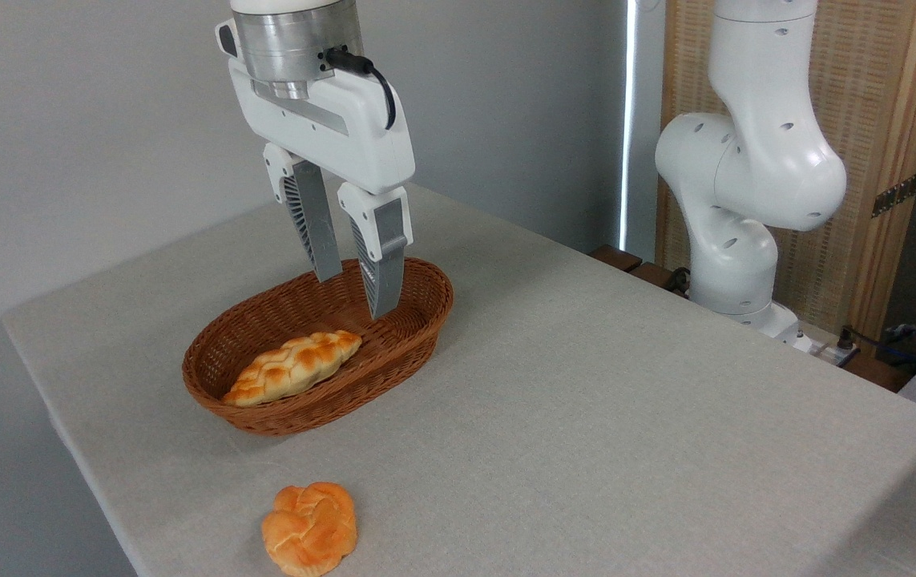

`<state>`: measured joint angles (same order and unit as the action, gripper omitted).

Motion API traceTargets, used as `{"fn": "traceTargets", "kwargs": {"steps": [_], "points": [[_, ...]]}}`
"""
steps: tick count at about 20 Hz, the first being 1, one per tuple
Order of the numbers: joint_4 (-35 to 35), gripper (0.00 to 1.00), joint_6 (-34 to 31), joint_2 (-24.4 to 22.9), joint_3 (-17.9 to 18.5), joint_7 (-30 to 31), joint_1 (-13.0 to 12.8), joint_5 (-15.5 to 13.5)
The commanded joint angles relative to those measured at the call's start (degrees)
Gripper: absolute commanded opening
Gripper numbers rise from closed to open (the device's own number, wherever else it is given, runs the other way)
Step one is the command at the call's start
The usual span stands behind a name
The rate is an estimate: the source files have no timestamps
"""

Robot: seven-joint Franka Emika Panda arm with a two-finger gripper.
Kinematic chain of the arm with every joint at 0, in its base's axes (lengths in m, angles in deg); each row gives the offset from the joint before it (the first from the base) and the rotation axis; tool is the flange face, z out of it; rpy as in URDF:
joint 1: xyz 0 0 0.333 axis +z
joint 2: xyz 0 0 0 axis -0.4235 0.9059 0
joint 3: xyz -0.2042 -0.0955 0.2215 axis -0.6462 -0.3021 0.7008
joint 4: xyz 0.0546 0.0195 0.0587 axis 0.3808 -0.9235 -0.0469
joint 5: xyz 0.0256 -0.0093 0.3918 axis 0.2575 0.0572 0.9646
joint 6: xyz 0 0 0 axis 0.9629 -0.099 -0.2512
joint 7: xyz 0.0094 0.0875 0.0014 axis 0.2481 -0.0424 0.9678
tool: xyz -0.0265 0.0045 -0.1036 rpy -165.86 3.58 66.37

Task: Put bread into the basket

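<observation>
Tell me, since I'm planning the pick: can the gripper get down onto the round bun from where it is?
Probably yes. The round bun lies alone on bare table, in front of the basket, with nothing over it. The gripper hangs over the basket, jaws apart and empty.

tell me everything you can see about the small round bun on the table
The round bun is a small knotted roll with a glossy orange-golden crust, its strands twisted into a rosette about as wide as long. It looks whole and undamaged. It lies flat on the grey tablecloth near the front edge, outside and in front of the wicker basket. Nothing touches it except the cloth; the gripper hangs open over the basket, well away.
</observation>
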<state>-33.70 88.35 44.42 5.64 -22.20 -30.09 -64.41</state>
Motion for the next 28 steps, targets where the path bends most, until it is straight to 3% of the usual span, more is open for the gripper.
{"fn": "traceTargets", "kwargs": {"steps": [1, 6, 10, 15, 20, 22, 28], "points": [[-0.8, 1.00, -0.7, -1.0, 0.5, -1.0, -0.4, -0.2], [-0.8, 1.00, 0.7, -0.9, 0.4, -1.4, -0.5, -0.1], [-0.9, 1.00, 1.3, -0.9, 0.6, -9.6, -0.4, -0.1], [-1.0, 1.00, 3.6, -0.6, 0.7, -12.7, -0.4, 0.1], [-2.8, 1.00, 4.3, -0.3, 0.9, -27.5, -0.4, 0.2], [-2.8, 1.00, 4.9, 0.5, 0.8, -31.3, -0.4, 2.2], [-3.6, 1.00, 12.3, 3.7, 0.4, -33.3, -0.4, 3.4]]}}
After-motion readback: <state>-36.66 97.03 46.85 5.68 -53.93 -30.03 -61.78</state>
